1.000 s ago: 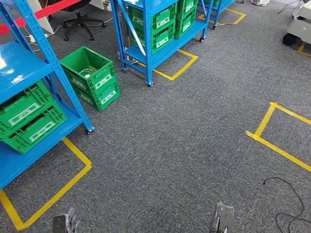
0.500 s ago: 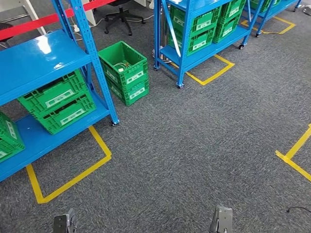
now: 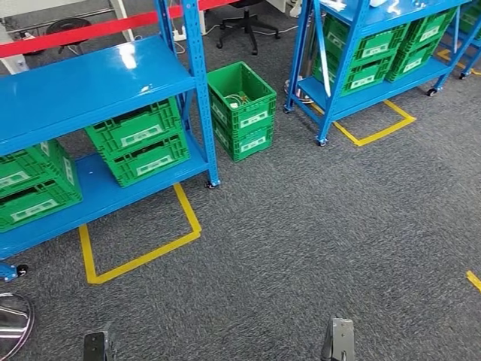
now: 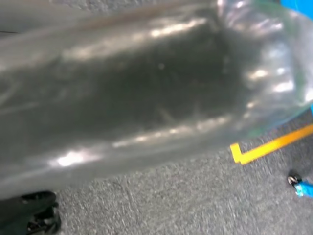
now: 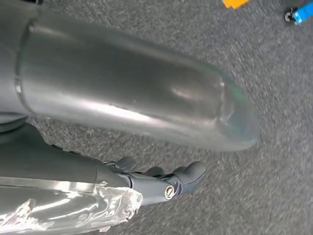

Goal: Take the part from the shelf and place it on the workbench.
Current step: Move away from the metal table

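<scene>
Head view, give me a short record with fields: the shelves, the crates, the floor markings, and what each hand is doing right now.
near shelf: blue rack on castors, upper left, inside a yellow taped outline
crates on near shelf: green crates stacked on its lower level
floor crates: two stacked green crates on the carpet between the racks
far shelf: second blue rack, upper right, also holding green crates
left hand: left hand low at the frame's bottom edge, state unclear
right hand: right hand hanging over the carpet, holding nothing
part: not identifiable
</scene>
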